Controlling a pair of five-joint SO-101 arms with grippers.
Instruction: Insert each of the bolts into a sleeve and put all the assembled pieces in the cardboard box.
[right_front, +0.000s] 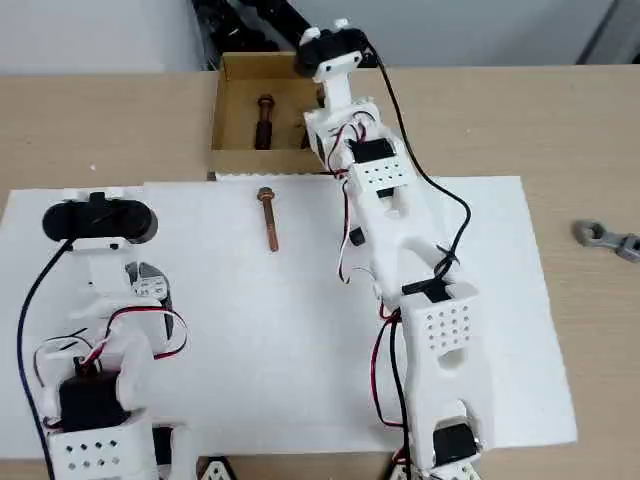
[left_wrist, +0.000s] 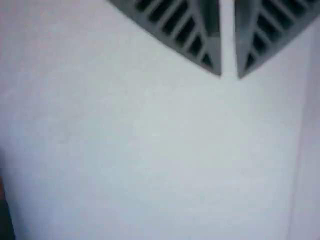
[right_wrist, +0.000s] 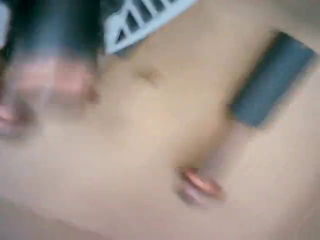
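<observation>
The cardboard box (right_front: 232, 150) stands at the table's far edge. One bolt in a dark sleeve (right_front: 265, 120) lies inside it; the right wrist view shows this sleeve (right_wrist: 272, 80) with the copper bolt end (right_wrist: 200, 185) sticking out. My right gripper (right_front: 315, 125) is down in the box's right part. There it (right_wrist: 55, 45) looks shut on a second dark sleeve with a bolt (right_wrist: 50, 85), though this is blurred. A bare copper bolt (right_front: 268, 218) lies on the white sheet (right_front: 300, 330) just in front of the box. My left gripper (right_front: 148, 283) hangs shut over the sheet's left side, its fingers (left_wrist: 200, 30) holding nothing.
A metal wrench (right_front: 605, 238) lies on the bare wood at the far right. The right arm stretches across the sheet's middle up to the box. The left arm stands at the near left corner.
</observation>
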